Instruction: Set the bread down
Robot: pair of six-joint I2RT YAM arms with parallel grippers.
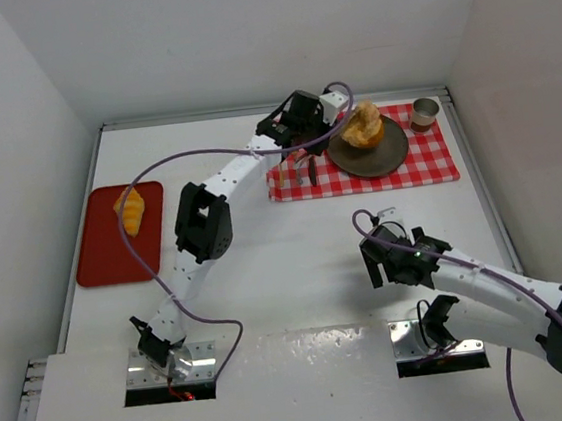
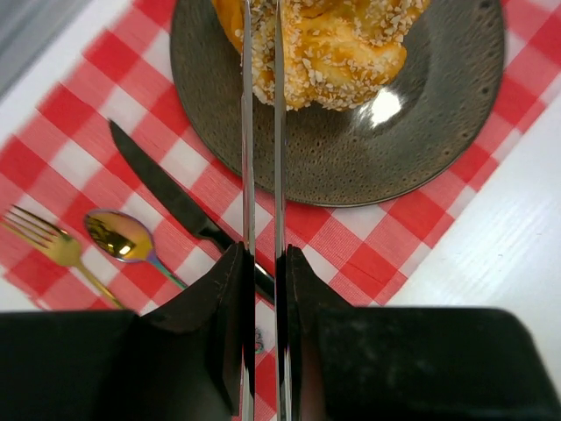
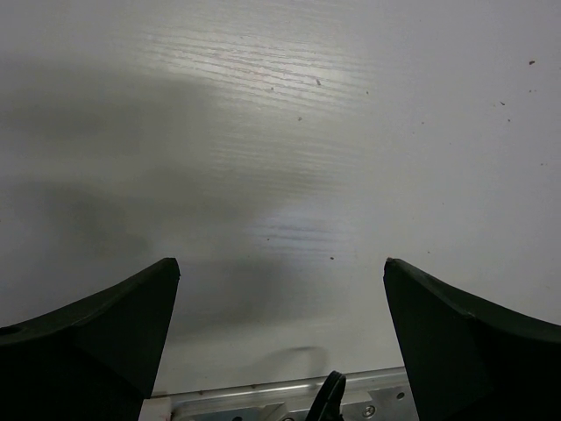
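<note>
Bread (image 1: pixel 363 124) on plate (image 1: pixel 384 158) on cloth (image 1: pixel 437 166); cutlery (image 1: pixel 304 171) left of plate.

Knife (image 2: pixel 162 189), spoon (image 2: pixel 118 237) and fork (image 2: pixel 39 232) crowd the cloth (image 2: pixel 74 118) left of the plate (image 2: pixel 438 132) under my left claw (image 2: pixel 261 17). A cup (image 1: pixel 425 112) guards the far right corner. Wide open counter (image 1: pixel 297 269) surrounds my right claw (image 3: pixel 280 263).

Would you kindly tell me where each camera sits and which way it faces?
Top external: above, behind the bases, looking down on the white table; both arms show.
Left wrist: looks down on the seeded bread roll on the dark round plate; shut jaws show.
Right wrist: faces the table; open jaws show.
Top and left wrist share roll and plate.
</note>
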